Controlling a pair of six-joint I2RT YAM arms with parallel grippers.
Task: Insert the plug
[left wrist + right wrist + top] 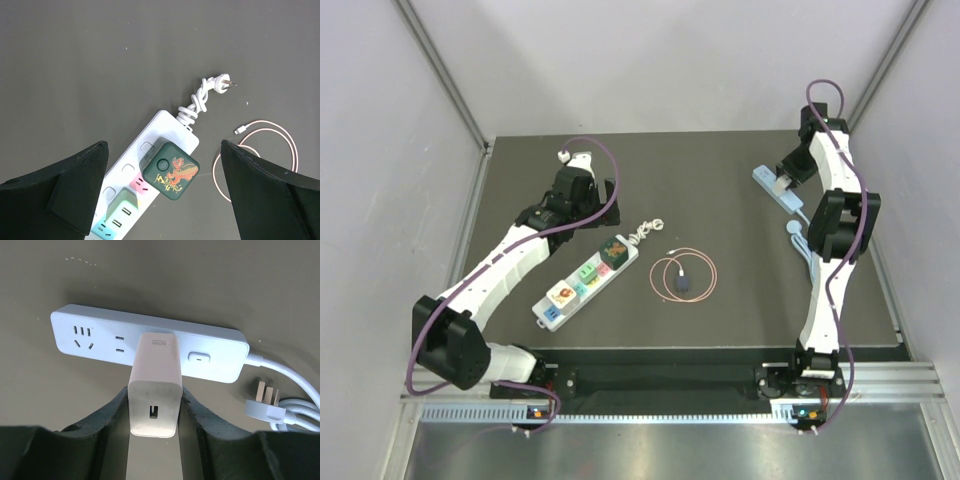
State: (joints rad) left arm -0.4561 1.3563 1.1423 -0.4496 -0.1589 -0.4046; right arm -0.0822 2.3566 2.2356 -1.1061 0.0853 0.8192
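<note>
From above: the right claw [786, 180] sits far right over a pale strip [767, 186], and the left claw [588, 200] hangs by a white strip [582, 283]. Dark matte bench [720, 150], bare grey walls [650, 60].

Left wrist: that claw gapes wide, holding nothing, with a green adapter [170, 172] below.

Right wrist: the claw is clamped on the white charger [154, 375], nose at the pale strip's middle, pins hidden. Nothing pins that strip down. Push crooked and I reckon it skids, or the pins miss.

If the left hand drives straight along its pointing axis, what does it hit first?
Probably the bare bench beyond the white power strip: it lies ahead of the fingers of the open left hand. Depth is unclear.
</note>
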